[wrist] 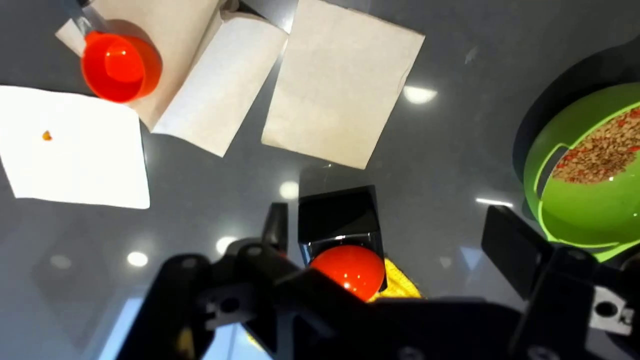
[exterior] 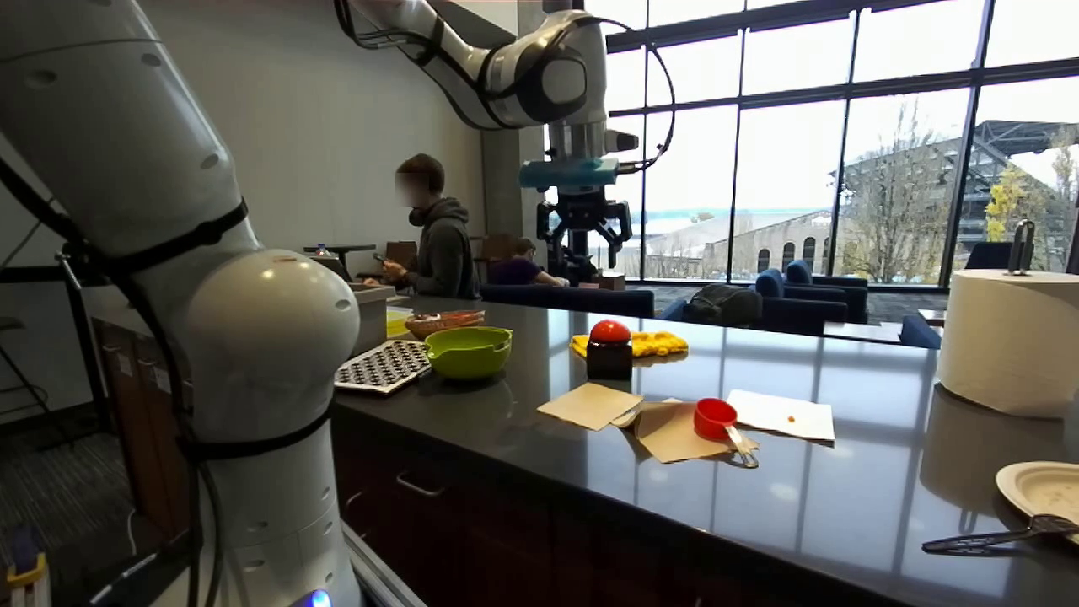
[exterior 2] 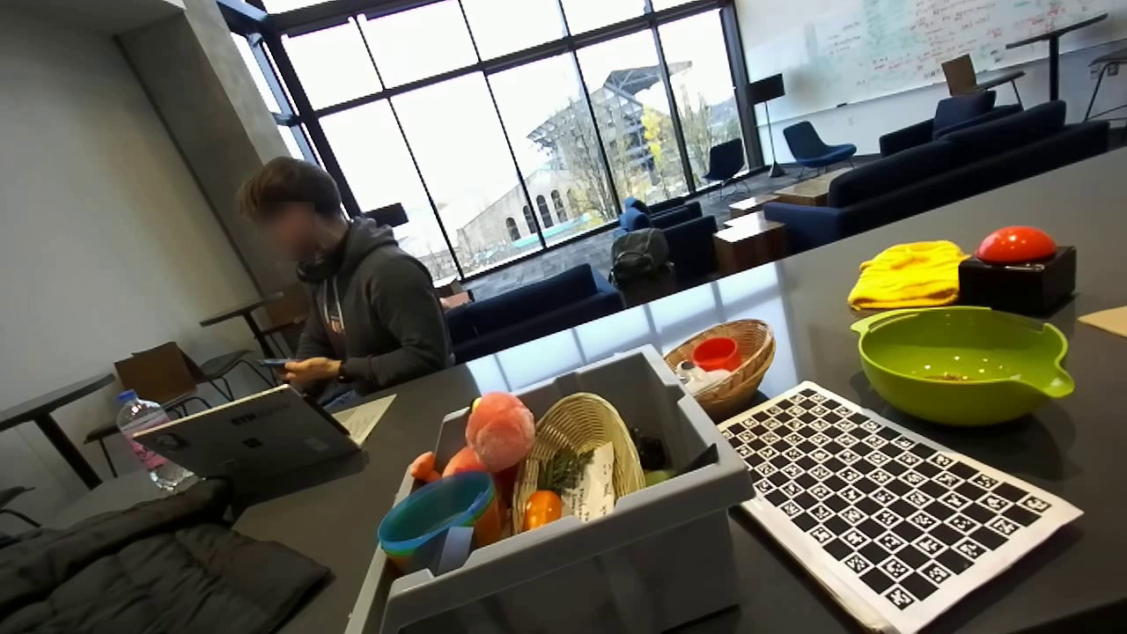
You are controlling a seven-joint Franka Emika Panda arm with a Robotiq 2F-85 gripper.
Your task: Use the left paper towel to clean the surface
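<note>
A flat brown paper towel (exterior: 592,405) lies on the dark counter (exterior: 539,497), leftmost of the sheets in that exterior view; it also shows in the wrist view (wrist: 342,85). A folded brown paper towel (exterior: 670,434) lies beside it, with a red measuring cup (exterior: 715,419) on it. A white sheet (exterior: 775,415) with a small orange speck lies on the cup's other side; the wrist view (wrist: 75,160) shows it too. My gripper (exterior: 584,240) is open and empty, high above the counter. In the wrist view its fingers (wrist: 390,240) are wide apart.
A black box with a red dome (exterior: 610,350) stands by a yellow cloth (exterior: 662,343) under the gripper. A green bowl (exterior: 469,352) holds grains. A paper towel roll (exterior: 1003,346), plate (exterior: 1045,489) and black fork (exterior: 995,537) are at one end; a grey bin (exterior 2: 616,546) and checkered board (exterior 2: 907,493) opposite.
</note>
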